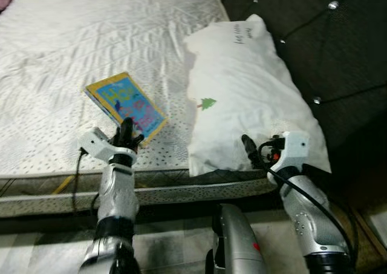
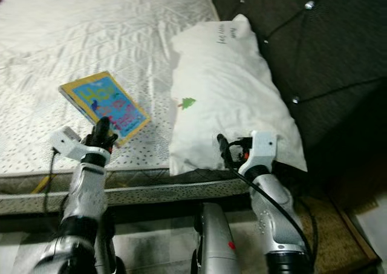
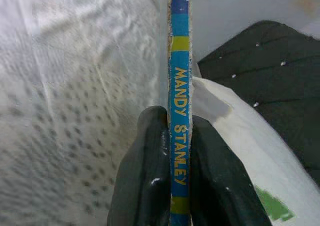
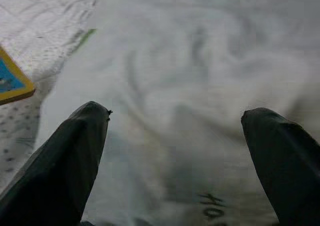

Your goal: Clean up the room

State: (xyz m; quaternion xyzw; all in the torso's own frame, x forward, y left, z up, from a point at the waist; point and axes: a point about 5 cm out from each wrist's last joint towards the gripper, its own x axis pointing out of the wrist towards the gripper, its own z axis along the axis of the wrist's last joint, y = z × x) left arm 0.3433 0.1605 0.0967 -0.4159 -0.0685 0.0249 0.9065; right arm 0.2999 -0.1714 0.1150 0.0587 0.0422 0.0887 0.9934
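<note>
Book (image 1: 125, 104), blue cover, yellow-edged, spine lettered yellow

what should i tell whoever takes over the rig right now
Left gripper: shut on the near edge of the children's book; the left wrist view shows both fingers clamped on the spine, which reads "Mandy Stanley".
Right gripper: open, holding nothing, at the near end of the white pillow.
Things: the book is held above the bare mattress, left of the pillow. The pillow sits at the mattress's right side against the dark tufted headboard.
Done: book gripped.
Left: probably put the book away, then deal with the pillow.
</note>
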